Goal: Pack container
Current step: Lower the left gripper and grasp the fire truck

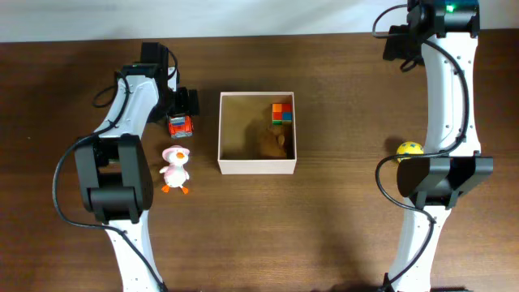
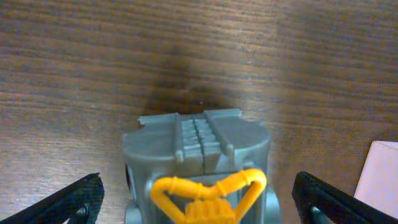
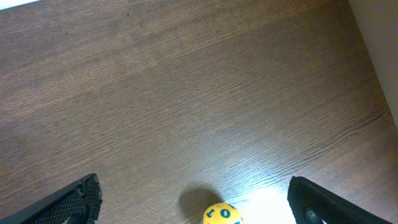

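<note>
The left claw (image 2: 199, 202) and right claw (image 3: 194, 200) are standing apart; the left has the toy truck (image 2: 198, 149) centred between its fingers.

White arms (image 1: 132, 104), black joints (image 1: 113, 174), cables (image 1: 57, 188)

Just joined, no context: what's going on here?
Two arms are packing toys into the box. A colored cube and a brown toy are already inside. The left pincer is open around the truck beside the box, not gripping it. The right pincer is open near the yellow ball. A duck waits on the table.
</note>
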Motion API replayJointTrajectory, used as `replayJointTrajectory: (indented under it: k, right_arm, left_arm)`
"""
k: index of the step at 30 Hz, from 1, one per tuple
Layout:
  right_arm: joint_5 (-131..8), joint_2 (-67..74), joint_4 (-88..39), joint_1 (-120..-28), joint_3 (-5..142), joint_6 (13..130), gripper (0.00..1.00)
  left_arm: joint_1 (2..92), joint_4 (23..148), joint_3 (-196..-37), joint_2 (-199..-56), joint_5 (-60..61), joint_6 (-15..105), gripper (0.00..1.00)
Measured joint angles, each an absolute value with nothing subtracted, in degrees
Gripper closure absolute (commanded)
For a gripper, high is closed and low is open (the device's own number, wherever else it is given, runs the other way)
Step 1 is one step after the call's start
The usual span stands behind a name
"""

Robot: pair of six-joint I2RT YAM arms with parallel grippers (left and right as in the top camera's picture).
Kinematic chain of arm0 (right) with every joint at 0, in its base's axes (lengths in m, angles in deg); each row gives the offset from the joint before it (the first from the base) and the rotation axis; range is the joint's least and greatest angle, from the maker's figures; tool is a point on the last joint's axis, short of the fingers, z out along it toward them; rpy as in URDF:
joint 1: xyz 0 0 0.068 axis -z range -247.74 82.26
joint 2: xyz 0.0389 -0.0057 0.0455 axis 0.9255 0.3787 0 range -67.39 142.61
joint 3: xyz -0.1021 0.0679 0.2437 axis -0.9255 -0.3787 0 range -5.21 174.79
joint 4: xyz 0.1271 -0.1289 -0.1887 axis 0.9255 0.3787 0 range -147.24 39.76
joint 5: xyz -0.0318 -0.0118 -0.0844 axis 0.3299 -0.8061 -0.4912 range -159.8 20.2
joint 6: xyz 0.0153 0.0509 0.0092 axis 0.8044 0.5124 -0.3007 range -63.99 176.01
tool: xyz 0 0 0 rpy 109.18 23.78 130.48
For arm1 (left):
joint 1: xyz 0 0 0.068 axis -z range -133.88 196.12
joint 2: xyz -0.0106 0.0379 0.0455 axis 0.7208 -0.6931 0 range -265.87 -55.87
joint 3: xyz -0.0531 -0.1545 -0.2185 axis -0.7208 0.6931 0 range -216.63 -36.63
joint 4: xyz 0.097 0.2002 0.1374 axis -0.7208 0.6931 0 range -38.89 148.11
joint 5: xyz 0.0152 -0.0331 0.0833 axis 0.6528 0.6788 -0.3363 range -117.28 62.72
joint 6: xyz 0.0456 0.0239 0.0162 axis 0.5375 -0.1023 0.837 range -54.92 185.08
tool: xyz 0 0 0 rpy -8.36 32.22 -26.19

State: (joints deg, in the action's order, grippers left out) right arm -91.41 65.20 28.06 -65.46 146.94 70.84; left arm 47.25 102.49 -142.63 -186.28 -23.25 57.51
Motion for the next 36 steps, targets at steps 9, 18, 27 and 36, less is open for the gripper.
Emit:
replayJointTrajectory:
  k: [9,18,27,36]
  right_arm:
    - [-91.4,65.2,28.1,-65.5,146.9,70.8,0.01]
    - [-91.4,65.2,28.1,-65.5,146.9,70.8,0.01]
    - [-91.4,65.2,28.1,-65.5,146.9,70.8,0.01]
    - [-91.4,65.2,28.1,-65.5,146.9,70.8,0.01]
  left_arm:
    - [47.2,101.7,-142.6,-188.6,-23.2,57.5,0.01]
    - [47.2,102.1,-142.9,-189.3,-23.7,57.1,0.11]
    - [47.2,103.2,-142.9,-189.3,-23.7,57.0,0.30]
    - [47.2,103.5,-143.3,-189.4,-23.7,57.0,0.33]
